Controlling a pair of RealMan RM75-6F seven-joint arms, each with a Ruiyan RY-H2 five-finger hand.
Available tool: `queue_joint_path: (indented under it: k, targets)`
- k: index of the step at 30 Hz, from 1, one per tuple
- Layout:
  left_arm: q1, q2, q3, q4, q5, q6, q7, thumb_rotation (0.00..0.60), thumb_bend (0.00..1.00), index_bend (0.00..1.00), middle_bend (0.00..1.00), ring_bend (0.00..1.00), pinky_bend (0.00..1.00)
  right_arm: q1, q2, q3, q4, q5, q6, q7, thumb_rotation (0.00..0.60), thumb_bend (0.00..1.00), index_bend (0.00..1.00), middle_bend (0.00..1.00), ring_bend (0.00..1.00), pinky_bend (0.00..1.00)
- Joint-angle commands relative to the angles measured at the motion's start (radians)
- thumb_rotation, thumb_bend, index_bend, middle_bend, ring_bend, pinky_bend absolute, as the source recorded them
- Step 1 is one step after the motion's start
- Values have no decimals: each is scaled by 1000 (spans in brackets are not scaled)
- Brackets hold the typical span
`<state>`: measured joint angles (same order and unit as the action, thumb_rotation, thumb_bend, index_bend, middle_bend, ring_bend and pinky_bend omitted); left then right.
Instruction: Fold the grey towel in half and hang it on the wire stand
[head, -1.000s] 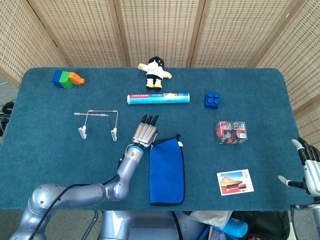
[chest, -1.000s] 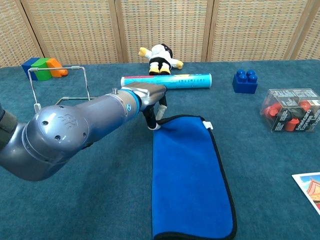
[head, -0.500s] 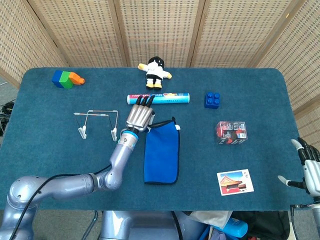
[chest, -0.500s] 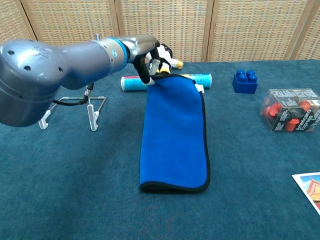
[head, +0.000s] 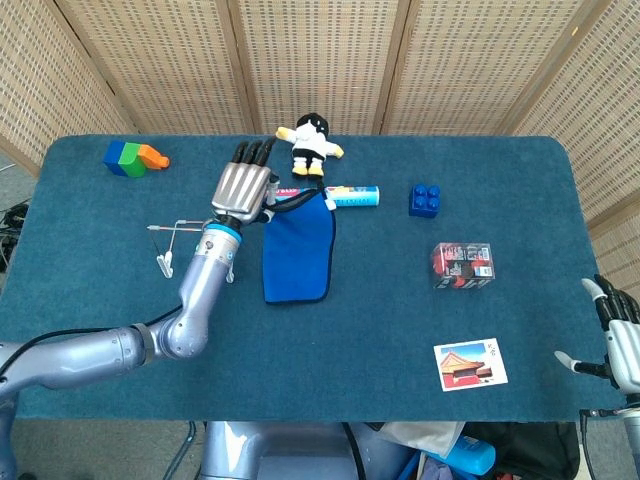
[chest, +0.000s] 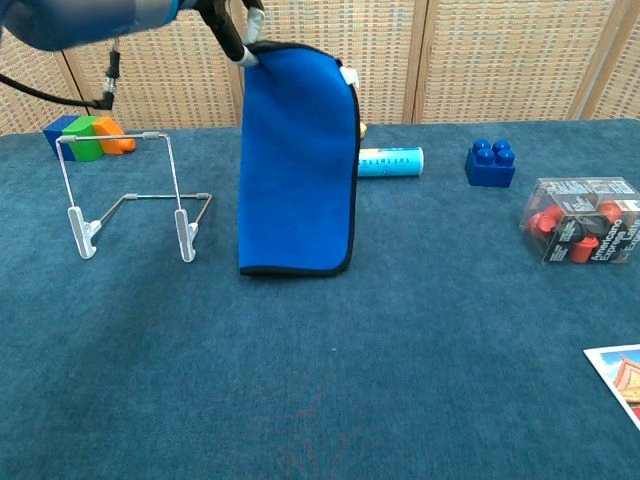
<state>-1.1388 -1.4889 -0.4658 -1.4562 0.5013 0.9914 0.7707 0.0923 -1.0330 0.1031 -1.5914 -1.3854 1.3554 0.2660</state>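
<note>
The towel (head: 298, 250) is blue with a dark border and folded lengthwise. It hangs upright, its lower edge still on the table. My left hand (head: 242, 190) pinches its top left corner, and the fingers (chest: 228, 25) and part of the arm show at the top of the chest view. The wire stand (chest: 112, 138) stands on the table to the left of the hanging towel, apart from it. In the head view my left forearm partly hides the stand (head: 170, 228). My right hand (head: 615, 335) hovers at the table's near right corner, fingers apart, holding nothing.
A plush doll (head: 312, 140) and a printed tube (chest: 390, 160) lie behind the towel. A blue brick (chest: 490, 163), a clear box of red pieces (chest: 580, 232) and a postcard (head: 470, 363) are on the right. Coloured blocks (chest: 85, 137) sit far left.
My left hand has risen and moved away and to the left with the towel's corner. The towel has come partly off the table and now hangs beside the stand. The right hand has not moved.
</note>
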Motion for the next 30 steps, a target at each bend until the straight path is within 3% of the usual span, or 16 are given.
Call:
queue_joint_path:
  k: [1, 17, 30]
  targets:
    - [26, 69, -7, -33, 9, 3, -35, 600, 1000, 717, 0, 0, 0, -1, 2, -1, -2, -1, 1, 3, 600, 0, 0, 0, 0, 0]
    - [178, 283, 5, 13, 120, -123, -362, 600, 1000, 715, 0, 0, 0, -3, 0, -5, -21, -14, 15, -24, 600, 0, 0, 0, 0, 0]
    - [275, 369, 37, 56, 201, -179, -569, 600, 1000, 715, 0, 0, 0, -3, -6, -17, -39, -35, 23, -60, 600, 0, 0, 0, 0, 0]
